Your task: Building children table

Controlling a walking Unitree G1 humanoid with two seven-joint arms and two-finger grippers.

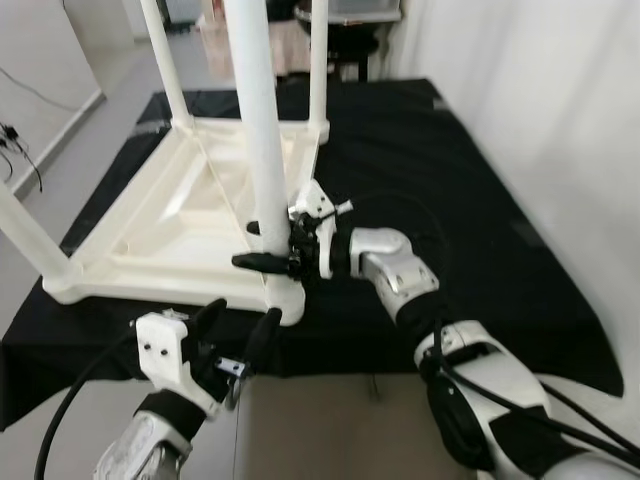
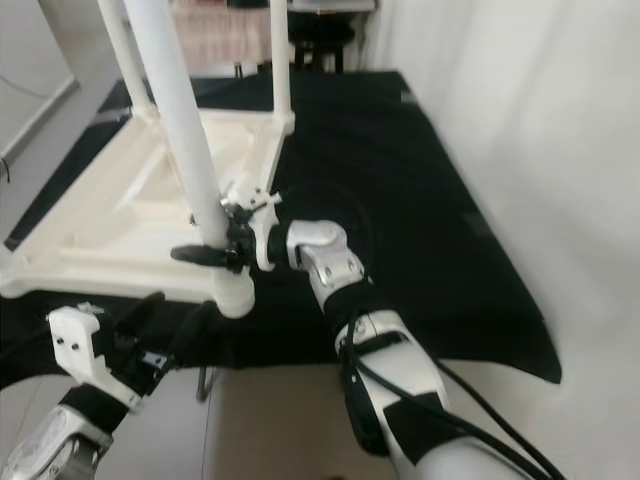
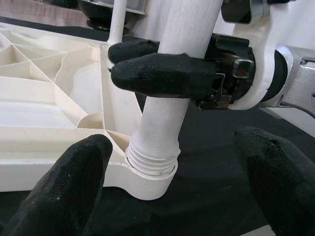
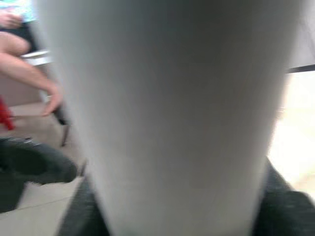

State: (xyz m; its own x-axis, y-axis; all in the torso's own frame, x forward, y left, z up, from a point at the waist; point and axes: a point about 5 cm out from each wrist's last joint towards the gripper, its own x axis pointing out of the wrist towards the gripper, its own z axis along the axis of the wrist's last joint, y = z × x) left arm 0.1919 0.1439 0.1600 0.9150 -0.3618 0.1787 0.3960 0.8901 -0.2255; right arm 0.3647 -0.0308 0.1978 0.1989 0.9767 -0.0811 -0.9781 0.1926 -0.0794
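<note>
The right gripper is clamped around the white round plastic table leg, just above its threaded base in the corner socket of the upturned cream plastic tabletop on the black cloth. The left gripper hovers spread apart just below that corner, touching nothing.

Silver jointed arms, black cables along both, white wrist housings, right hand and left hand with long black fingers

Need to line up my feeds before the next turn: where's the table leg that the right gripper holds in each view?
Left eye: table leg upright at centre, right gripper clamped low on it.
Right eye: left of centre.
Left wrist: upper middle, threads showing above the socket.
Right wrist: blurred white column, close up.
Shared landmark: the right gripper's black fingers.
</note>
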